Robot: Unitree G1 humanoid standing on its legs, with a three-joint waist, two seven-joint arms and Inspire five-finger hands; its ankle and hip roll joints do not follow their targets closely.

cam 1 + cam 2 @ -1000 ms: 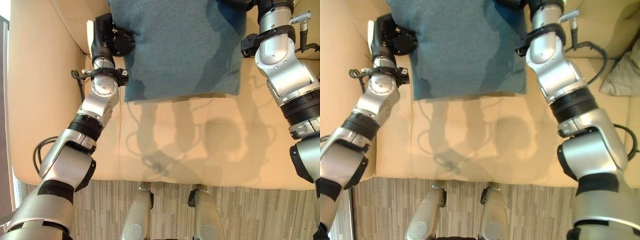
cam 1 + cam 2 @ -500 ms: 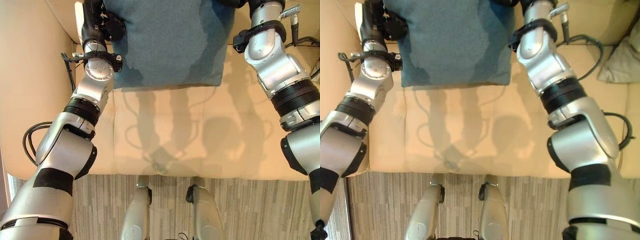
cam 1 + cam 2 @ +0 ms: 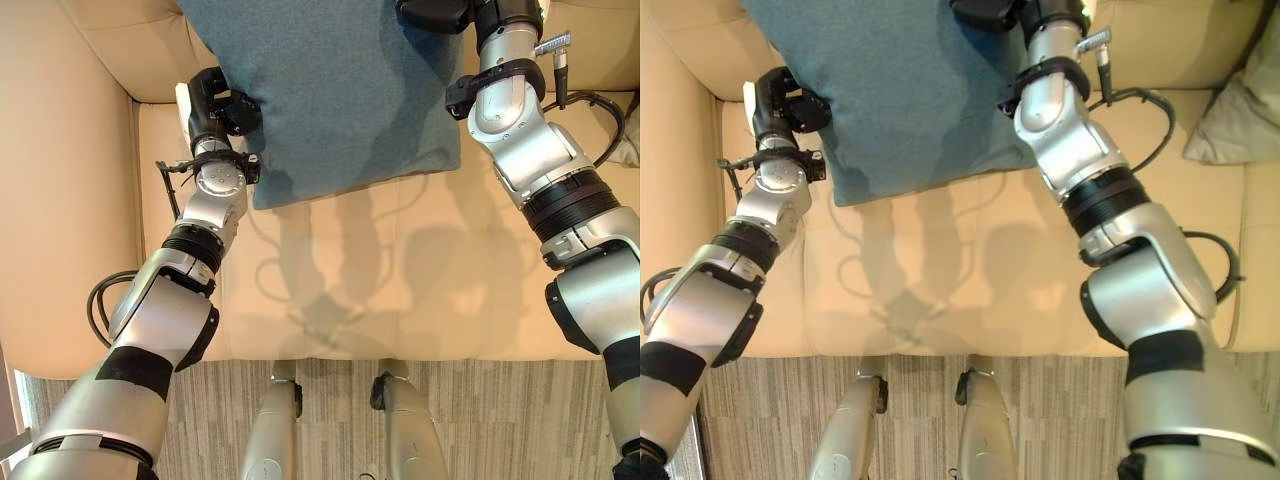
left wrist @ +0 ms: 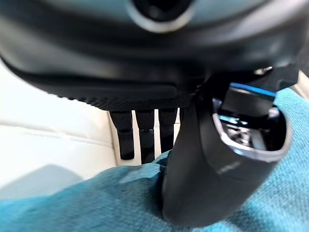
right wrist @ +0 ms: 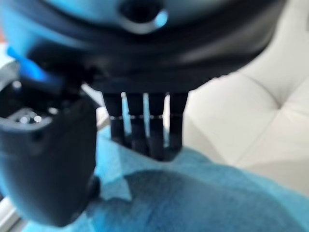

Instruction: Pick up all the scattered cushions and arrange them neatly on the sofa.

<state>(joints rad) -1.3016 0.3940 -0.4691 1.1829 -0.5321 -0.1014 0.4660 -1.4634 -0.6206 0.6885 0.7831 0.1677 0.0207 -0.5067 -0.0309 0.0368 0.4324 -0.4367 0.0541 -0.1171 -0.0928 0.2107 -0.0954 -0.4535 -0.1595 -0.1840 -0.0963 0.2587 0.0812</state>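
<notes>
Both hands are opening to let go of one teal cushion (image 3: 330,90) — the left hand (image 3: 222,100) is releasing its left edge, the right hand (image 3: 432,14) its upper right edge. In the left wrist view the thumb (image 4: 217,174) is lying on top of the fabric while the fingers (image 4: 140,135) are going down behind the edge; the right wrist view is showing the same release, thumb (image 5: 48,169) on the cloth and fingers (image 5: 145,125) dipping behind it.

The cushion is leaning tilted against the sofa's backrest (image 3: 130,40), its lower edge hanging over the rear of the seat (image 3: 400,270) and its lower left corner sitting just beside the left wrist. The beige sofa is spreading out under it — armrest (image 3: 60,200) on the left, seat reaching forward to the striped floor (image 3: 480,420). At the right edge of the seat a grey cushion (image 3: 1235,110) is lying, well apart from the teal one.
</notes>
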